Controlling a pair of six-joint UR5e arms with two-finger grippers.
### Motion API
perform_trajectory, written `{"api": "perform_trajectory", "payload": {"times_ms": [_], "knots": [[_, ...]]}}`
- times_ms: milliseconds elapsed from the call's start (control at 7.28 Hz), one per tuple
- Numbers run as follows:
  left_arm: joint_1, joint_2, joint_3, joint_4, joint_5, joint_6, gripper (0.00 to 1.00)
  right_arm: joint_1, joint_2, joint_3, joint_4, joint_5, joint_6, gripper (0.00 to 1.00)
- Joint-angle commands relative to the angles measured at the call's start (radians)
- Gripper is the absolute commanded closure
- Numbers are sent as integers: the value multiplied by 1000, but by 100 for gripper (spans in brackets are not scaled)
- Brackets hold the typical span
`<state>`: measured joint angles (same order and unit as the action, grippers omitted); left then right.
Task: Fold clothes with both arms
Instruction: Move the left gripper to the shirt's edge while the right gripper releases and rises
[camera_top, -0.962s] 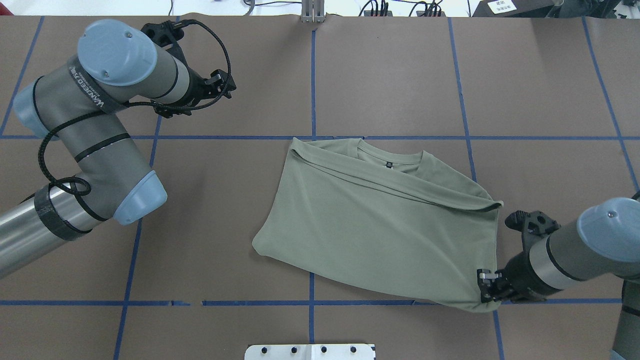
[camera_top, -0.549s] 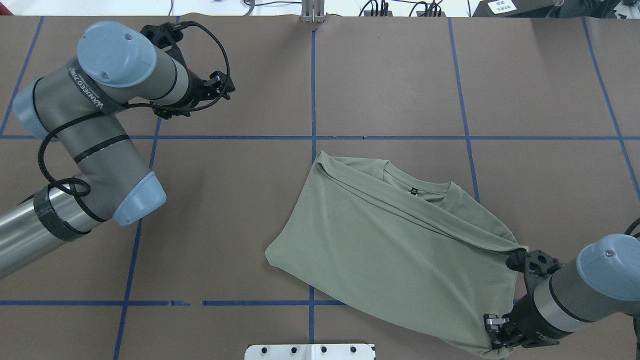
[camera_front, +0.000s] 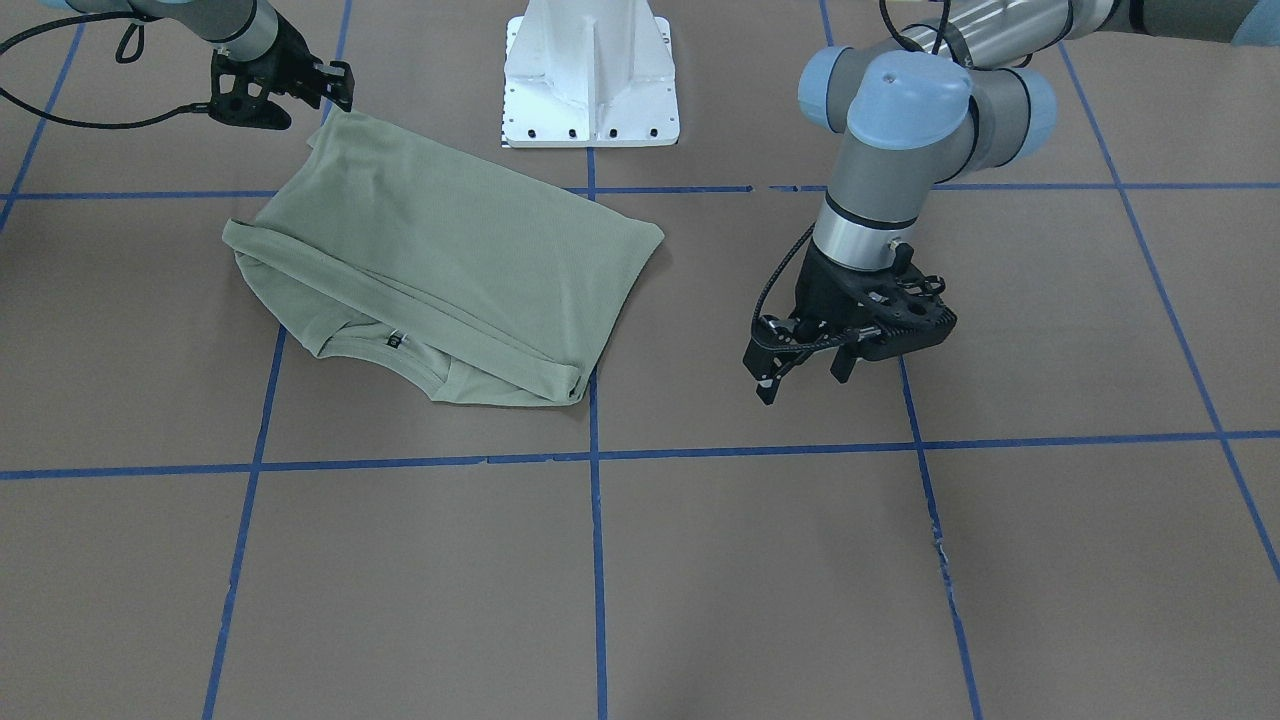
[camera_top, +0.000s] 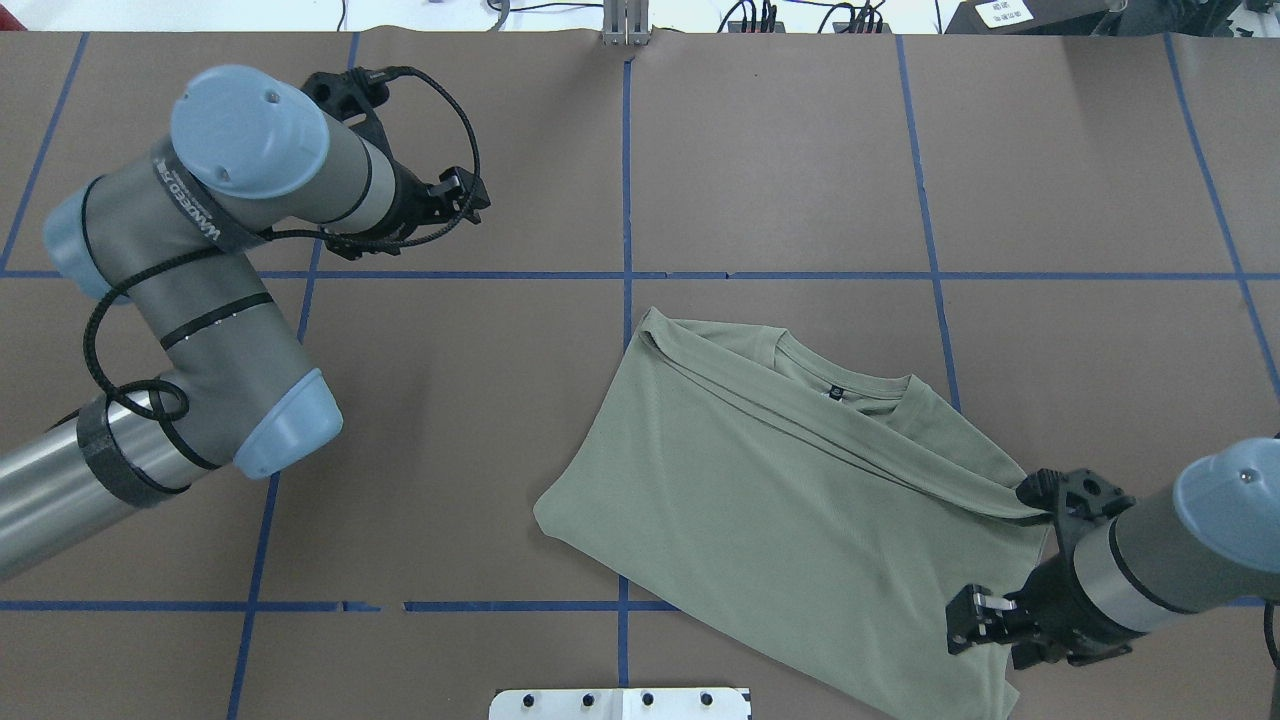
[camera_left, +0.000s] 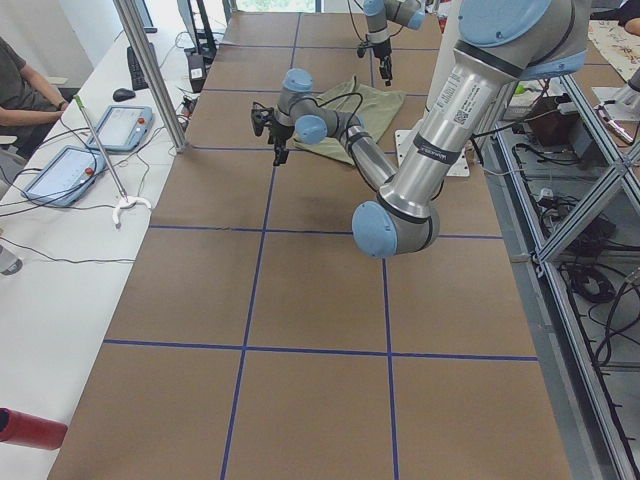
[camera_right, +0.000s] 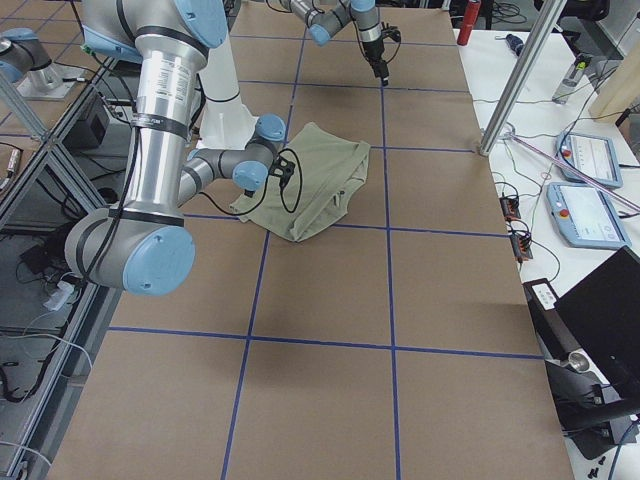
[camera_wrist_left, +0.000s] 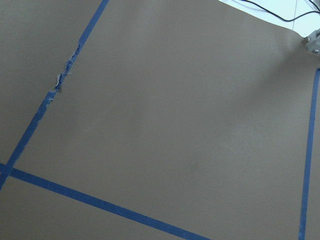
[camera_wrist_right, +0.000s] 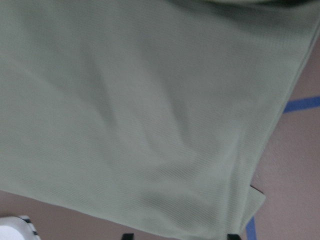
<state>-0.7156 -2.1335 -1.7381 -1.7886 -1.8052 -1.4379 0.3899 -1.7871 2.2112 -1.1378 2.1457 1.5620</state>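
Although the overhead view obscures them, the right wrist view shows the right gripper's (camera_top: 972, 625) fingertips (camera_wrist_right: 126, 236) spread above the shirt (camera_top: 760, 480). The left gripper (camera_top: 468, 195), at the shirt's 10 o'clock overhead, is also spread.

— Can we read any writing here?
— We see white capital letters on a dark band (camera_top: 188, 203) round the left arm (camera_top: 220, 320), well left of the shirt (camera_top: 780, 520). We cannot make out the word.
— And on the shirt itself?
— At its collar sits a small dark neck label (camera_top: 834, 393), its mark too small to read. Far beyond the shirt, a white card (camera_top: 1000, 12) carries unreadable print.
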Motion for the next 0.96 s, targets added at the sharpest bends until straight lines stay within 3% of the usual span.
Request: {"api": "perform_trajectory", "payload": {"times_ms": [0, 275, 549, 824], "knots": [[127, 41, -79, 1, -5, -10, 0, 168, 142, -36, -3, 14, -31, 0], [256, 52, -123, 1, 1, -228, 0, 269, 248, -88, -8, 19, -36, 0], [384, 50, -98, 1, 9, -423, 4, 306, 301, -132, -10, 29, -36, 0], [392, 24, -31, -2, 47, -481, 4, 308, 308, -152, -8, 22, -36, 0]]}}
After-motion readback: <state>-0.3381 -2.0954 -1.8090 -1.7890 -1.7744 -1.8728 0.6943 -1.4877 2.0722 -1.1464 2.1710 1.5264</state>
